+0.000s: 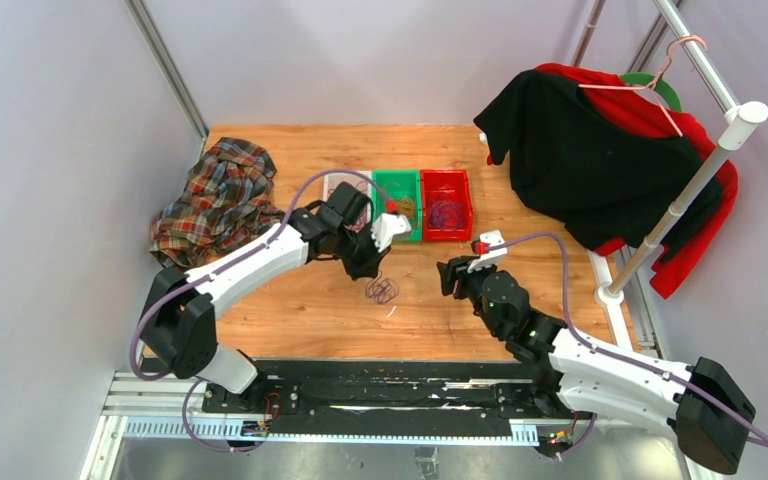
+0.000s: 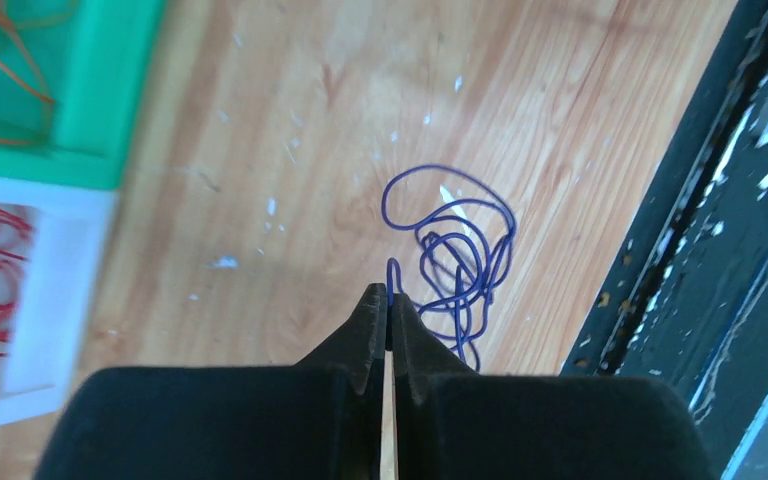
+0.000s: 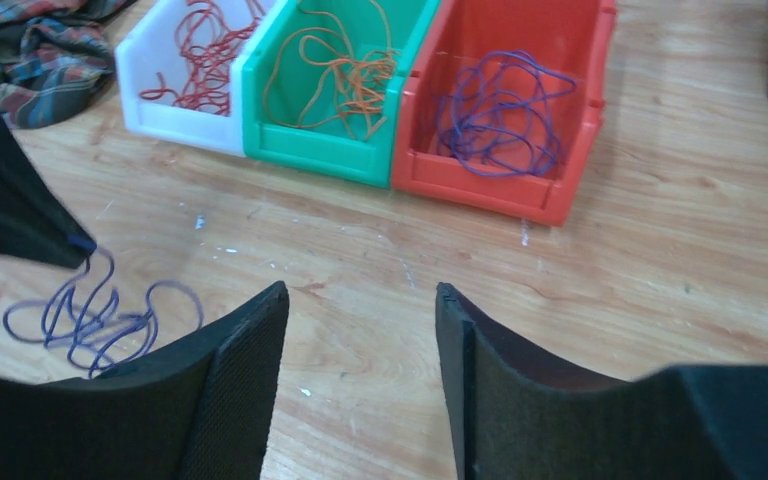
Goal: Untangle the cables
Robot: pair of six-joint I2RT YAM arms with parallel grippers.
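1. One loop of a purple cable (image 2: pixel 455 255) is pinched between the closed fingers of the left gripper (image 2: pixel 389 300); the rest hangs coiled above the wooden table (image 2: pixel 260 150).
2. The right gripper (image 3: pixel 360 300) is held wide open and empty, near the coil.
3. Beyond, red cables (image 3: pixel 195 60), orange cables (image 3: pixel 345 70) and more purple cables (image 3: pixel 500 110) are sorted into a white bin (image 3: pixel 175 125), a green bin (image 3: pixel 310 155) and a red bin (image 3: pixel 490 190).
4. A plaid shirt (image 1: pixel 215 200) is heaped at the left.

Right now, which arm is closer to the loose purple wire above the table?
Left. The left gripper is pinched shut on a loop of the purple wire; the right gripper hangs open off to one side, not touching it.
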